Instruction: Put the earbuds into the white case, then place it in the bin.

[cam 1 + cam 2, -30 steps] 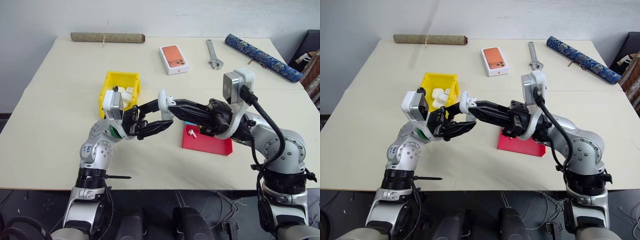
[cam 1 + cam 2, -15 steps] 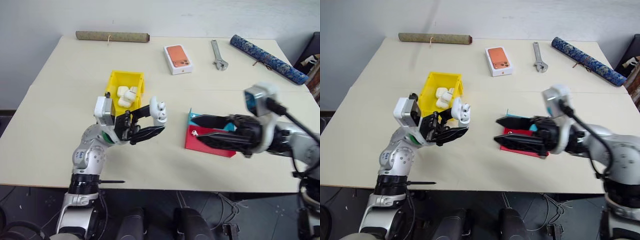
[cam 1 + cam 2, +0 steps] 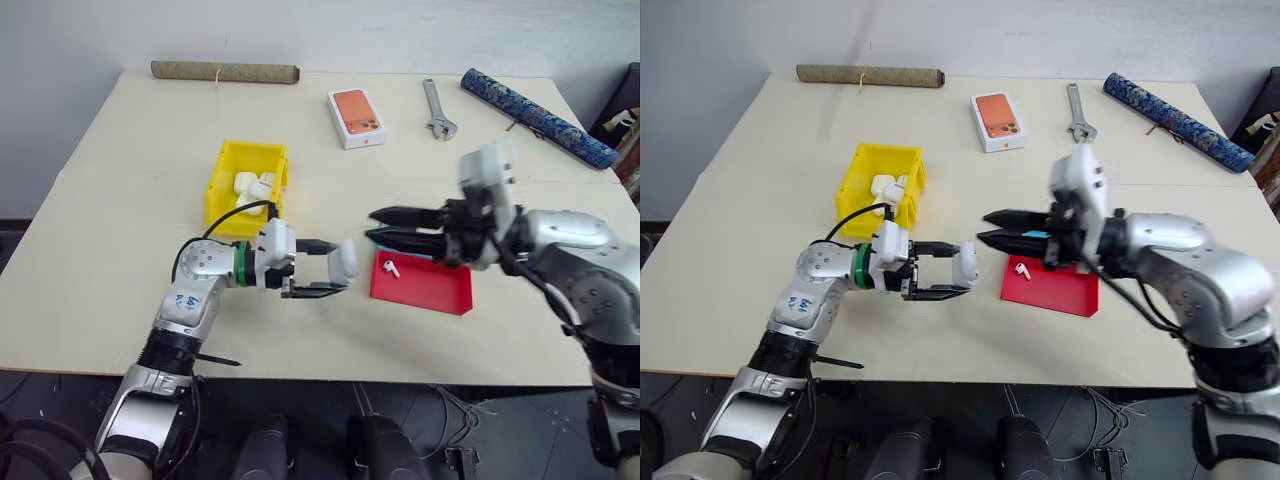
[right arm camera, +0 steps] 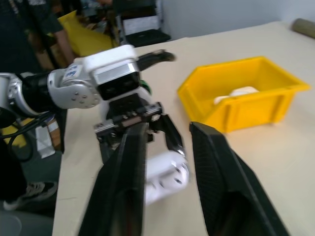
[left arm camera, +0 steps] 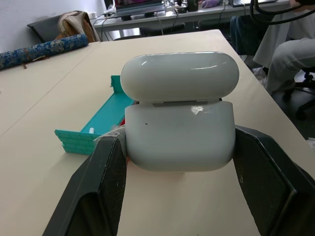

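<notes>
My left gripper [image 3: 336,276] is shut on the white case [image 3: 343,262], holding it well above the table, left of the red tray [image 3: 430,292]. In the left wrist view the case [image 5: 178,133] shows its hinge side between the fingers [image 5: 106,187]; I cannot tell whether the lid is fully down. My right gripper [image 3: 371,225] points at the case from the right, a short way off. Its fingers [image 4: 125,182] stand a narrow gap apart with nothing between them. One earbud [image 3: 392,268] lies on the red tray. The yellow bin [image 3: 222,185] stands behind the left arm.
White cases lie inside the bin. At the table's far side are an orange phone box [image 3: 352,118], a wrench [image 3: 434,110], a blue patterned roll [image 3: 540,115] and a brown roll [image 3: 225,72]. A teal part [image 5: 98,123] adjoins the tray. A seated person [image 5: 295,44] is beyond the table.
The right gripper left the case, drew back with jaws wide, then came back toward it with jaws narrowed. The left gripper sank and turned level with the case.
</notes>
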